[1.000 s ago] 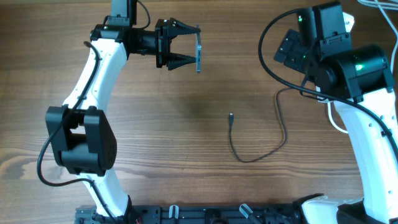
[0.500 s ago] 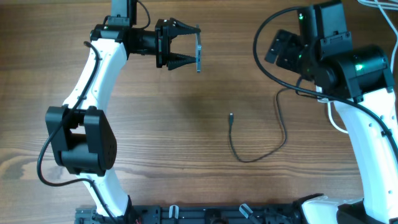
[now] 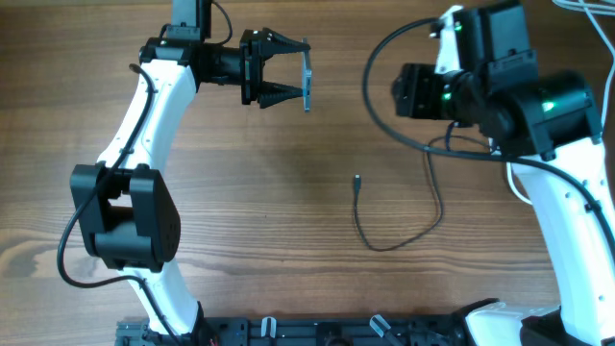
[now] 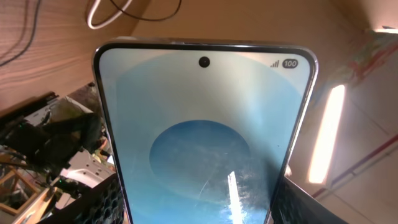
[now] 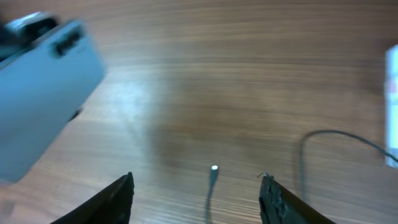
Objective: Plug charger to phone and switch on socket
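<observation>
Left gripper is clenched on the phone, holding it off the table at upper centre, edge-on to the overhead camera. In the left wrist view the phone has its screen lit blue with the punch-hole camera at the far end. Textured pads press on both long sides. The port end is out of frame, so its facing cannot be told.

Right gripper is released, jaws part open with nothing between them, over the table at upper right. The right wrist view is blurred. The connector tip lies on the wood just ahead of the right gripper.

The charger loops on the table centre-right. Its connector tip is free and well apart from the phone. A white edge at the right margin of the right wrist view is likely the socket. The overhead does not show it.

Step in hand, as judged: the right arm reaches over to take the phone from the left gripper; nothing is plugged yet.
- Move left to the phone, jaws set across its sides.
- Close on the phone while the left gripper still holds it.
- Grip the phone's stiff body, not just a corner, which would likely pivot or slip.
- Keep the phone steady in the left claw until the right one has it, then let go.

The socket switch comes last.
</observation>
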Robot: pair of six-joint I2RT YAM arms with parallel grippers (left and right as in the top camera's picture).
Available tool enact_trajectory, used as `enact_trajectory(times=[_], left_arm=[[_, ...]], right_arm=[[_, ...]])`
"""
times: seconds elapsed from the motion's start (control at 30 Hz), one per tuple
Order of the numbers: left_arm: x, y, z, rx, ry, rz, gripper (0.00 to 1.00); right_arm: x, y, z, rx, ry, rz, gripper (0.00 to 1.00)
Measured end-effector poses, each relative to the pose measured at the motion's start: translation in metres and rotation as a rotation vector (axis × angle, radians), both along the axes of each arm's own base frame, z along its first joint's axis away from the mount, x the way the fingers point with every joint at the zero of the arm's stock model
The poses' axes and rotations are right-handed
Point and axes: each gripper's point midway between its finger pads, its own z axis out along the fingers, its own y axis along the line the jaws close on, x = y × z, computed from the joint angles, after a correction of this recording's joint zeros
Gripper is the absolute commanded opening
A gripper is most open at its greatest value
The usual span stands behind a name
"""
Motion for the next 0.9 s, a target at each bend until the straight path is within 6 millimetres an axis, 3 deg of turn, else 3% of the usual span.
enact_trajectory(times=[0.17, 0.43, 0.63, 0.83, 0.9], left_arm=[[0.006, 0.001, -0.01, 0.057, -0.006, 0.033, 0.65], [0.014, 0.003, -0.024, 0.138, -0.011, 0.081, 0.65], [0.015, 0.002, -0.026, 0.155, -0.012, 0.089, 0.64], [0.015, 0.002, -0.027, 0.159, -0.013, 0.09, 0.64], [0.015, 0.002, -0.027, 0.159, -0.013, 0.09, 0.64]], right_arm=[[-0.017, 0.049, 0.005, 0.016, -0.029, 0.157, 0.77], [-0.04, 0.116, 0.024, 0.056, -0.137, 0.321, 0.81], [-0.029, 0.126, 0.019, 0.024, -0.165, 0.257, 0.78], [0.004, 0.126, -0.023, -0.077, -0.118, 0.122, 0.78], [0.013, 0.128, -0.03, -0.092, -0.123, 0.102, 0.73]])
